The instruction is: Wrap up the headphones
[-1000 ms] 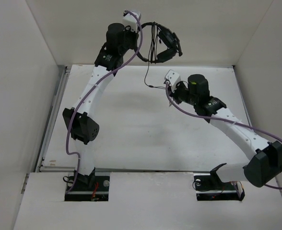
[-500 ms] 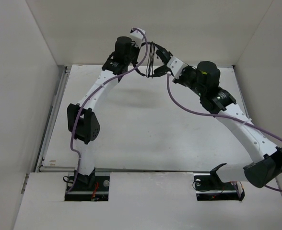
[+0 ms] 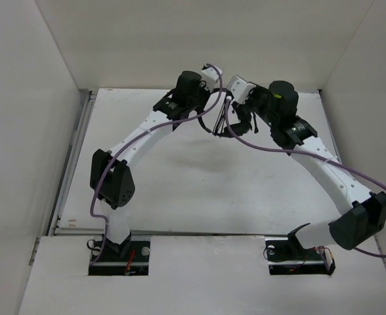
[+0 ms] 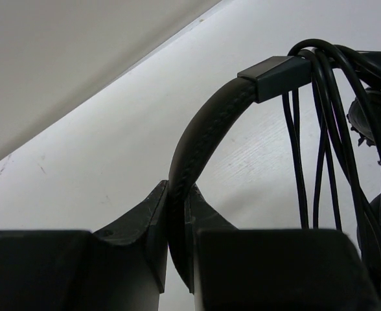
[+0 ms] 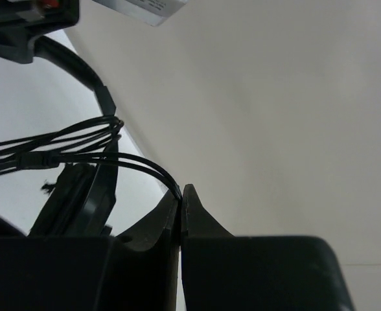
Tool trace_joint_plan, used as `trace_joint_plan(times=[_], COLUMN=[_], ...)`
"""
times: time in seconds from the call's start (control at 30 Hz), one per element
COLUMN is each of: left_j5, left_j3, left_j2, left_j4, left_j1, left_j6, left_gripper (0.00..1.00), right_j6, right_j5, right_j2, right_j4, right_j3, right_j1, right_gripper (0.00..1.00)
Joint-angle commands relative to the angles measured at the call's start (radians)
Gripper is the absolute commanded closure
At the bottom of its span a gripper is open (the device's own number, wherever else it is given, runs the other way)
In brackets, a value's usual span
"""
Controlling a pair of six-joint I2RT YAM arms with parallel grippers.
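Observation:
The black headphones point(image 3: 224, 125) hang in the air between my two arms at the back middle of the table. My left gripper point(image 4: 177, 214) is shut on the headband point(image 4: 203, 136), which arches up and right from the jaws. Several loops of the thin black cable point(image 4: 320, 162) hang over the headband's slider. My right gripper point(image 5: 181, 201) is shut on the cable point(image 5: 145, 165), which runs left to the loops by the headband point(image 5: 87, 78). In the top view the left gripper point(image 3: 214, 98) and right gripper point(image 3: 235, 108) are close together. The plug tips are hidden.
The white table point(image 3: 180, 177) lies below, with beige walls point(image 3: 278, 39) at the back and both sides. A metal rail point(image 3: 75, 151) runs along the table's left edge. Purple robot cables point(image 3: 258, 146) trail along both arms.
My left arm has come down and toward the table's middle with the headphones. My right gripper rose higher beside the headphones, bringing the cable up with it.

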Motion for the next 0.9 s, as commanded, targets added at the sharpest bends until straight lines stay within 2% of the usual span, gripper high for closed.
trace_joint_plan(times=[0.0, 0.23, 0.47, 0.57, 0.7, 0.87], left_j5=[0.033, 0.110, 0.135, 0.135, 0.150, 0.164], left_j3=[-0.003, 0.003, 0.009, 0.006, 0.006, 0.003], left_j2=[-0.135, -0.199, -0.207, -0.207, -0.203, -0.174], left_j4=[0.029, -0.018, -0.038, -0.043, -0.055, -0.075], left_j1=[-0.042, -0.114, -0.108, -0.097, -0.082, -0.040], left_j6=[-0.040, -0.081, -0.107, -0.110, -0.133, -0.168], left_gripper=[0.98, 0.98, 0.98, 0.98, 0.98, 0.98], right_j6=[-0.010, 0.131, 0.185, 0.216, 0.253, 0.303], right_j5=[0.003, -0.121, -0.178, -0.193, -0.219, -0.273], right_j2=[-0.002, 0.022, 0.031, 0.027, 0.019, 0.008], right_j4=[0.146, 0.113, 0.084, 0.081, 0.070, 0.040], right_j3=[-0.020, -0.037, -0.026, -0.041, -0.054, -0.061], right_j1=[-0.037, -0.120, -0.157, -0.168, -0.182, -0.206], right_gripper=[1.00, 1.00, 1.00, 0.90, 0.71, 0.63])
